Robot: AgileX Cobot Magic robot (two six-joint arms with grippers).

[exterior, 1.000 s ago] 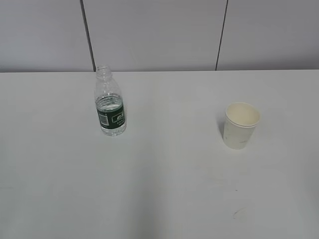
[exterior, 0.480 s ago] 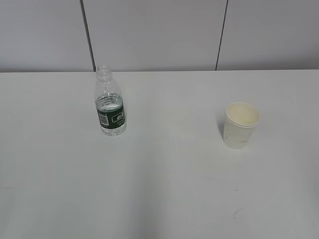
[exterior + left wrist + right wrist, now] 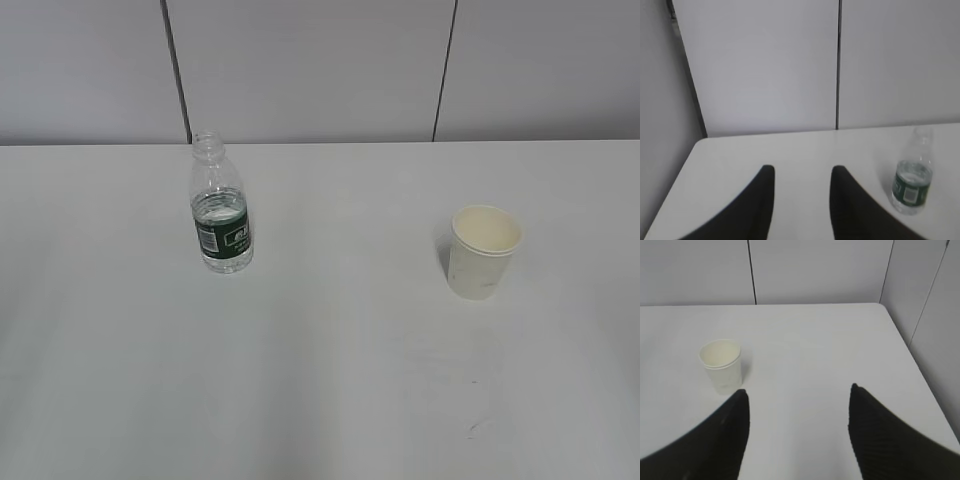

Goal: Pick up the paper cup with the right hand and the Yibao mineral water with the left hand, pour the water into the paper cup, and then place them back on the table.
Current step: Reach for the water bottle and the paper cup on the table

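Nothing has been picked up yet, so the job in hand looks like the reach: each arm has to go to its own thing. The bottle (image 3: 221, 217) stands upright on the left part of the white counter (image 3: 330, 380), and the paper cup (image 3: 484, 251) stands upright on the right part, well apart from it. The left claw (image 3: 801, 200) is parted and holds nothing; from its own camera the bottle (image 3: 912, 176) sits off to the right of its fingers, so it should swing that way until the bottle is between them, then close on the green band. A gentle squeeze seems wise, because the bottle has no cap and a hard pinch could push water out. The right claw (image 3: 797, 432) is spread wide and holds nothing too; the cup (image 3: 721, 365) lies ahead and to its left, just past the left finger, so it should shift that way and close softly round the cup, since thin paper would likely crush. Neither arm shows in the outside view, and each wrist view shows only the two dark finger ends. The words on the green label are too small to read. The cup looks empty inside, but I cannot be sure.
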